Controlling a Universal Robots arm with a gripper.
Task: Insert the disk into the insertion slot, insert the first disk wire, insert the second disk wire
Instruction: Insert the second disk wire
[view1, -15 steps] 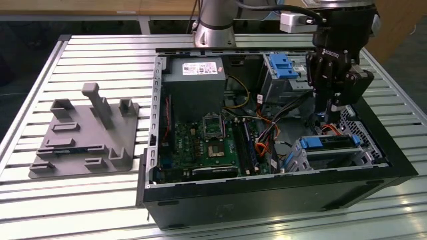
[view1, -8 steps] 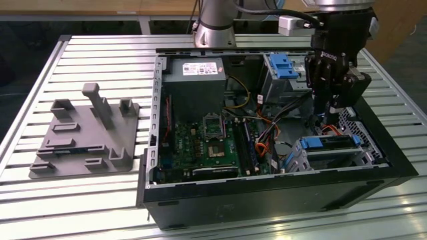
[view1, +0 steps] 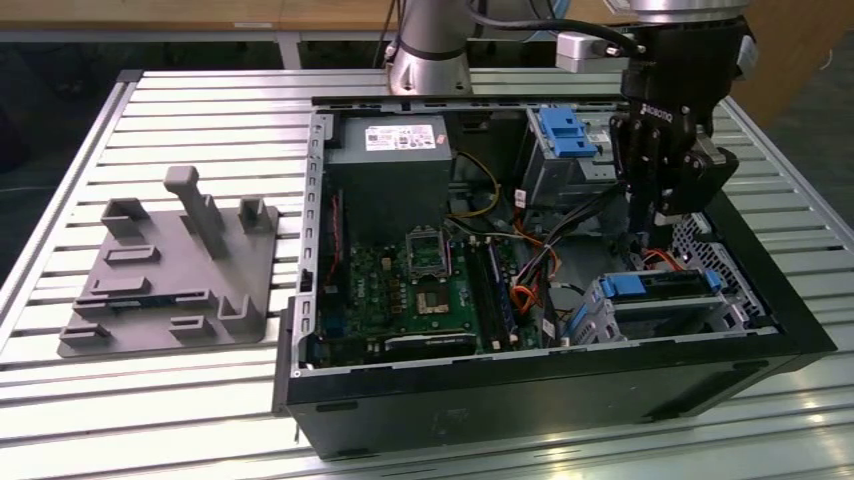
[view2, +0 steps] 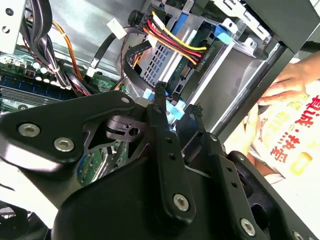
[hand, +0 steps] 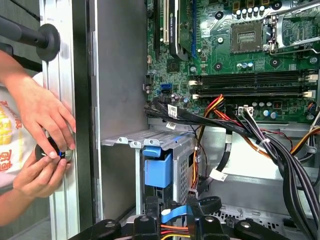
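Observation:
The disk (view1: 663, 287), silver in a blue carrier, sits inside the insertion slot (view1: 731, 315), a silver cage at the case's corner on the exterior view's right. Both wrist views show the disk's blue carrier (hand: 159, 169) (view2: 220, 33) in the perforated cage (hand: 183, 161) (view2: 235, 65). A red, yellow and black wire bundle (view2: 175, 42) runs to the disk's end. My gripper (view1: 654, 222) hangs just above the cage. Its fingers (view2: 160, 107) are closing around a light blue disk wire (view2: 173, 110) (hand: 175, 212), close to the disk's end.
A taller grey bay with a blue latch (view1: 566, 135) stands behind the gripper. Loose cables (hand: 260, 135) cross the motherboard (view1: 427, 290). A person's hands (hand: 42, 135) (view2: 287, 82) work at the case's outer wall. A grey fixture plate (view1: 167, 270) lies on the slatted table.

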